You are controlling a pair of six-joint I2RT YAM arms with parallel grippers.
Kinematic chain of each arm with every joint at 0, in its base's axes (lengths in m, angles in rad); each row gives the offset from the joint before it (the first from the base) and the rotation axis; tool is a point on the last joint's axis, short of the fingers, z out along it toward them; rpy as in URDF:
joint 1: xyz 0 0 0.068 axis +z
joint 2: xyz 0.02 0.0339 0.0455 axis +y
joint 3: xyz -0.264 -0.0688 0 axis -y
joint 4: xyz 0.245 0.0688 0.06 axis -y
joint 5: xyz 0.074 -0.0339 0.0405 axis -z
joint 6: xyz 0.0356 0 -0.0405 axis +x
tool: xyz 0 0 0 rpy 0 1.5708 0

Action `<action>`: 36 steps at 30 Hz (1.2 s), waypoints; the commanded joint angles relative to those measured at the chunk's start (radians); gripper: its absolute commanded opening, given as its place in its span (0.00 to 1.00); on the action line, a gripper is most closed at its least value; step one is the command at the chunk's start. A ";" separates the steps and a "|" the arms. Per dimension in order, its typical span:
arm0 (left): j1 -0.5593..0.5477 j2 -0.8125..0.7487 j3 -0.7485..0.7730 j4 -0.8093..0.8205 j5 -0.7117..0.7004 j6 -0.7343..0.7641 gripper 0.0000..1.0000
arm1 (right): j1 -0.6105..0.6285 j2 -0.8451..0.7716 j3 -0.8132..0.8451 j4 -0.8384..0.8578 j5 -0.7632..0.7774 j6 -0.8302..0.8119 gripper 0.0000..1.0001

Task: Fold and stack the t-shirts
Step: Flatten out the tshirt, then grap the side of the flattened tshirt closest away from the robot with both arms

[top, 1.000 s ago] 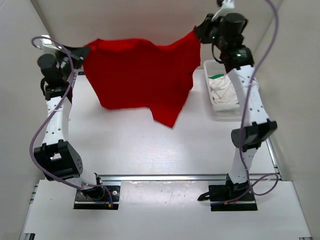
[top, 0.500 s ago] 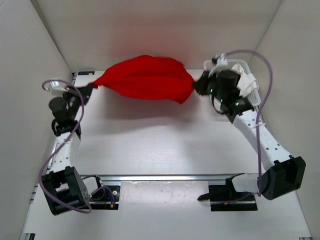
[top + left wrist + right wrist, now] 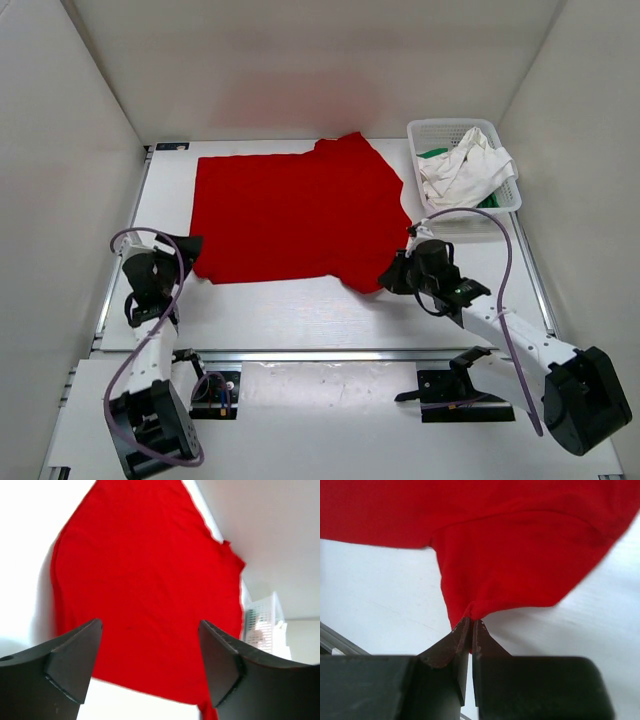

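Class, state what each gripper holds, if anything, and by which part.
The right gripper pinches the red t-shirt by its near right corner flap; the left gripper, open, holds nothing.

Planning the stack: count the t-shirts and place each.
3: red t-shirt flat on table; off-white t-shirt bunched in the basket; green t-shirt peeking beside it. Others may be hidden.

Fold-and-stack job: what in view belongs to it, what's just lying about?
Job:
red t-shirt
off-white t-shirt
green t-shirt

Just there:
white mesh basket, holding the last two shirts
table
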 commanded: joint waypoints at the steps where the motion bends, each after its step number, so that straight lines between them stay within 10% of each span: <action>1: -0.029 -0.088 -0.012 -0.174 -0.089 0.094 0.89 | -0.014 -0.059 -0.038 0.065 0.009 0.054 0.00; 6: -0.031 -0.112 -0.057 -0.273 -0.189 0.154 0.55 | -0.040 -0.151 -0.112 0.033 0.022 0.068 0.00; 11: -0.187 -0.070 -0.034 -0.322 -0.406 0.120 0.55 | -0.048 -0.180 -0.150 0.055 -0.010 0.074 0.00; 36: -0.036 0.158 -0.079 -0.198 -0.388 -0.073 0.43 | 0.026 -0.191 -0.209 0.163 -0.019 0.063 0.00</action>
